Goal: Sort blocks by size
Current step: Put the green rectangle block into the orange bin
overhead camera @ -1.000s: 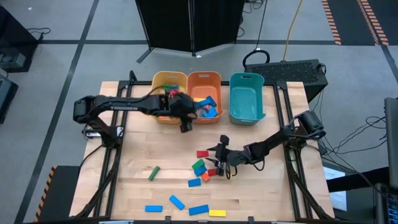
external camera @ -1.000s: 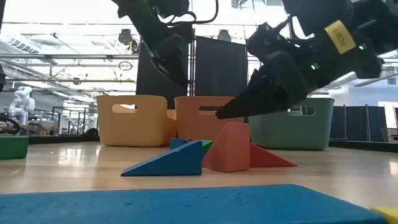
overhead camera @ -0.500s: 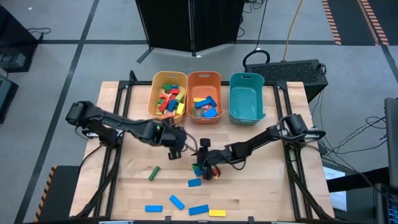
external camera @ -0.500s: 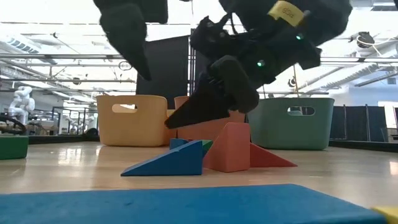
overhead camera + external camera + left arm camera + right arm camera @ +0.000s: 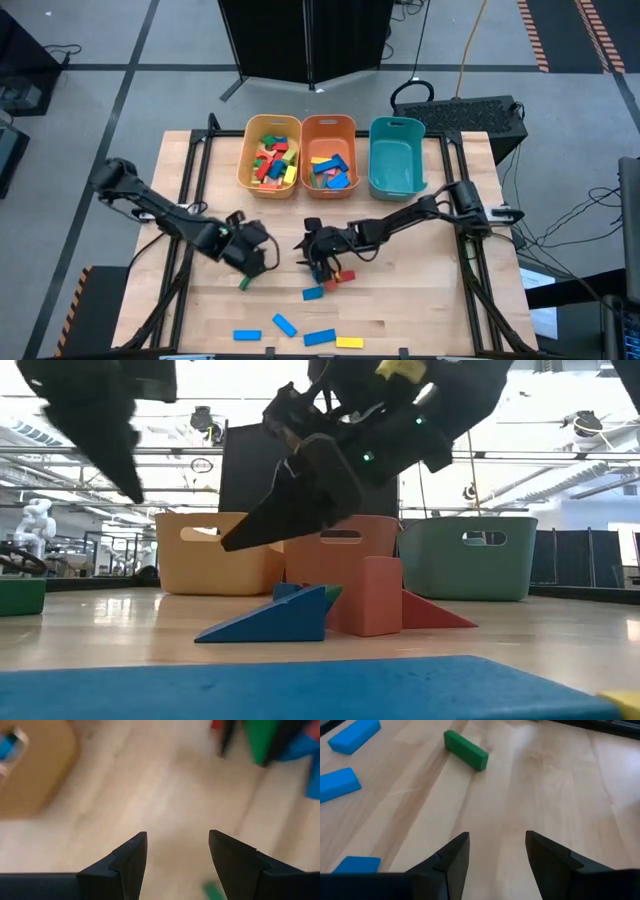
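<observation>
Now that the left end effector [image 5: 250, 262] has swung from the bins down to lower centre-left, fingers apart and empty, above the green bar [image 5: 244, 283], while the right end effector [image 5: 312, 250], likewise apart and empty, has moved left over the block cluster [image 5: 328, 276], two fresh pickups appear imminent.

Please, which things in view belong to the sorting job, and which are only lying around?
Belong to the job:
- loose blocks on the table
- green bar
- yellow bin, orange bin, teal bin
- left gripper, right gripper, both open and empty

Only lying around:
- black keyboard
- cables on the floor
</observation>
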Tool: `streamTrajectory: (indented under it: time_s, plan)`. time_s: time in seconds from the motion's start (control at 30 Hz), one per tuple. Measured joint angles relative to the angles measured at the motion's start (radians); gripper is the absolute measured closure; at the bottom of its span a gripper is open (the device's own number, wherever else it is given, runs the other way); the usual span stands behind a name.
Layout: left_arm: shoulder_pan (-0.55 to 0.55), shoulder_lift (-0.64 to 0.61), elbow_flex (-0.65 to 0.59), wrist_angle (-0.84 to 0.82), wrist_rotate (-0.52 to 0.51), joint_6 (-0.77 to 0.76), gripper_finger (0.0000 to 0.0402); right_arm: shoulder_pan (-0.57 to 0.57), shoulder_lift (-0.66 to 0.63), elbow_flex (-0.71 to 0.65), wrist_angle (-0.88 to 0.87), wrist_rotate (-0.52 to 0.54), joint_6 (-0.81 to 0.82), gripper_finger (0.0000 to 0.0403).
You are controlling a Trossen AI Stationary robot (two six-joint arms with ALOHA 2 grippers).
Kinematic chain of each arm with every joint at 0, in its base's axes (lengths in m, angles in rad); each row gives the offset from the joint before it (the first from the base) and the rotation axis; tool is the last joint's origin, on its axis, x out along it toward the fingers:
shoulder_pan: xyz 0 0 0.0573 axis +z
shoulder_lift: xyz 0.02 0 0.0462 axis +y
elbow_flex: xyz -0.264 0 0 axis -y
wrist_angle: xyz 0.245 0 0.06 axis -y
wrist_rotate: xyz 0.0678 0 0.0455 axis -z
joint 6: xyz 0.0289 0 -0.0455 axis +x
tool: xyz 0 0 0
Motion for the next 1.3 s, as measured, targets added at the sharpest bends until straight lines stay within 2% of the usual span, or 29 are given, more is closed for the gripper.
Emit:
streamTrajectory:
  time_s: [0.1,0.23,0.33,0.43,0.7,0.93,1.13,1.3]
  plan:
    - [-0.070,-0.011,-0.020,-0.007,0.026,-0.129,0.0188,-0.030,0.003,0.002,0.009,-0.046,0.001,0.0222]
    - [-0.156,0.001,-0.033,-0.001,0.049,-0.299,0.0187,-0.050,0.004,0.002,0.031,-0.053,0.004,0.0222]
    - [-0.200,0.021,-0.040,0.005,0.104,-0.393,0.0187,-0.051,0.004,0.002,0.046,-0.056,0.004,0.0222]
    - [-0.231,0.050,-0.042,0.021,0.115,-0.453,0.0187,-0.050,0.004,0.002,0.052,-0.056,0.004,0.0222]
    - [-0.247,0.153,-0.042,0.097,0.137,-0.491,0.0187,-0.050,0.004,0.002,0.052,-0.055,0.009,0.0222]
    - [-0.245,0.238,-0.042,0.064,0.175,-0.520,0.0187,-0.049,0.004,0.002,0.043,-0.055,0.023,0.0222]
    - [-0.245,0.254,-0.042,0.028,0.189,-0.526,0.0190,-0.049,0.004,0.002,0.029,-0.054,0.031,0.0222]
    - [-0.245,0.254,-0.042,0.024,0.177,-0.531,0.0234,-0.049,0.004,0.002,-0.028,-0.051,0.128,0.0222]
